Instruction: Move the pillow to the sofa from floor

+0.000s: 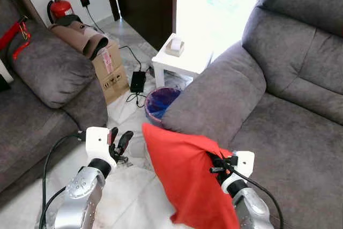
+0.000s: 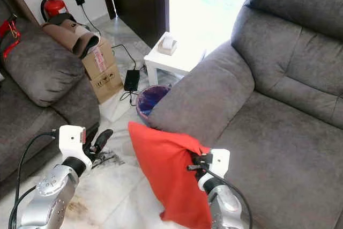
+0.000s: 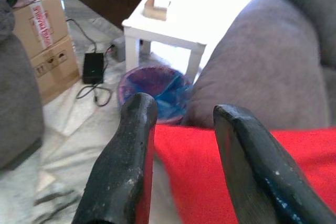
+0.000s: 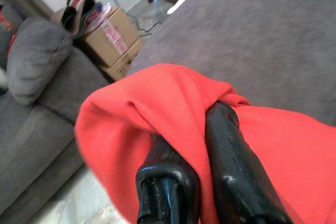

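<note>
A red pillow (image 1: 185,178) hangs in the air in front of me, right beside the armrest of the grey sofa (image 1: 289,132). My right gripper (image 1: 214,163) is shut on a fold at the pillow's upper right edge; the right wrist view shows red fabric pinched between both black fingers (image 4: 223,145). My left gripper (image 1: 119,142) stands open just to the left of the pillow, above the marble floor, holding nothing. In the left wrist view the red pillow (image 3: 210,156) lies beyond its spread fingers (image 3: 131,145).
A blue-lined waste bin (image 1: 161,102) stands on the floor against the armrest, with a low white side table (image 1: 182,57) behind it. A cardboard box (image 1: 110,68) and a black power adapter (image 1: 138,81) with cables sit further left. A second grey sofa (image 1: 48,79) is on the left.
</note>
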Controlling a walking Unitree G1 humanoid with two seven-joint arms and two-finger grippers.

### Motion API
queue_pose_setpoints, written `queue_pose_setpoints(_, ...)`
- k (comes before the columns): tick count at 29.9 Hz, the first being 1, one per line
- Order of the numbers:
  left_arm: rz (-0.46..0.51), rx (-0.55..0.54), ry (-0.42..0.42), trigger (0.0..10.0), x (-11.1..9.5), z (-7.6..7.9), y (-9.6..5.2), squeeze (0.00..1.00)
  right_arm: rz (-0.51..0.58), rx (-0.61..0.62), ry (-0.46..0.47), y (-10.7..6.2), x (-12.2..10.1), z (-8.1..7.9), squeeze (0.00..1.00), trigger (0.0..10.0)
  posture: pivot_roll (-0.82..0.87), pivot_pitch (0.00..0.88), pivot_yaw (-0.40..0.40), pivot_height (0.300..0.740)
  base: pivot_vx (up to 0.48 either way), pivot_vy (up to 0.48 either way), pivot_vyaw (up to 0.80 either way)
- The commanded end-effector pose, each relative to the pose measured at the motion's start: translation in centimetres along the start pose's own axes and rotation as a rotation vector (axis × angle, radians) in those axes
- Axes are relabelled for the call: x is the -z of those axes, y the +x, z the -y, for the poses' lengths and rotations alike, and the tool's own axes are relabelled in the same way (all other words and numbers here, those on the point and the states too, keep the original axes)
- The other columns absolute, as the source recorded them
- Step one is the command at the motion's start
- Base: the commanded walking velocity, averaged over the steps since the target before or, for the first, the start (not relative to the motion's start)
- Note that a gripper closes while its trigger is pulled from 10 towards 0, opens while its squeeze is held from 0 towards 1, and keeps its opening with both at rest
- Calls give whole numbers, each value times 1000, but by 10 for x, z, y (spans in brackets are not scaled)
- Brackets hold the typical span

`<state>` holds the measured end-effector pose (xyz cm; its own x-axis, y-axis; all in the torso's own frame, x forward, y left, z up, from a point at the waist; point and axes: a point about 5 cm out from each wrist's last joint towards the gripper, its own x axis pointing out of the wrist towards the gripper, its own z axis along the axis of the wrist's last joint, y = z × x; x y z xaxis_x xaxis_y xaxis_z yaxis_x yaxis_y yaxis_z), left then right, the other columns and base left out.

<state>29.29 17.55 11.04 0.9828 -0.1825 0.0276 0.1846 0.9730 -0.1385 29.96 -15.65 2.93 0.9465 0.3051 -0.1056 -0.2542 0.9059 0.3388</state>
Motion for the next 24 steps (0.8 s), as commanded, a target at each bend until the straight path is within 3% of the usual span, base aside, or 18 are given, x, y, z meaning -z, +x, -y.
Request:
queue_pose_setpoints(1,-47,-27,-31,10000,9,-8,-4,0,171,-18,-12,13,-38,-1,0,10000,121,91,35,740,0,0,0)
queue_pose_setpoints(3,-60,4,-22,10000,9,-8,-4,0,166,-34,-19,13,-41,0,0,10000,122,89,35,740,0,0,0)
queue_pose_setpoints(7,-171,223,-13,10000,15,1,-9,0,57,-259,-69,14,-38,-9,0,10000,118,91,34,740,0,0,0)
queue_pose_setpoints(8,-194,266,1,10000,17,1,-11,0,25,-335,-84,12,-36,-13,0,10000,117,91,35,740,0,0,0)
queue_pose_setpoints(9,-224,328,13,10000,18,-1,-16,0,-46,-487,-138,6,-32,-19,0,10000,115,94,36,740,0,0,0)
queue_pose_setpoints(10,-232,348,13,10000,19,-2,-17,0,-72,-537,-156,4,-31,-20,0,10000,115,94,36,740,0,0,0)
queue_pose_setpoints(13,-292,455,-8,10000,18,-3,-25,0,-160,-657,-160,-3,-31,-16,0,10000,113,101,37,740,0,0,0)
queue_pose_setpoints(17,-313,518,38,10000,17,-2,-28,0,-244,-745,-174,-9,-29,-16,0,10000,116,106,40,740,0,0,0)
queue_pose_setpoints(18,-326,541,60,10000,17,-2,-29,1000,-277,-791,-192,-11,-26,-19,0,10000,114,108,39,740,0,0,0)
queue_pose_setpoints(20,-335,559,75,10000,18,-1,-29,1000,-300,-823,-203,-13,-24,-21,0,10000,114,108,39,740,0,0,0)
queue_pose_setpoints(21,-383,687,114,10000,16,6,-35,1000,-355,-893,-209,-18,-19,-27,0,10000,115,112,39,740,0,0,0)
queue_pose_setpoints(24,-394,737,116,10000,12,8,-37,1000,-367,-898,-218,-18,-17,-28,0,10000,118,116,40,740,0,0,0)
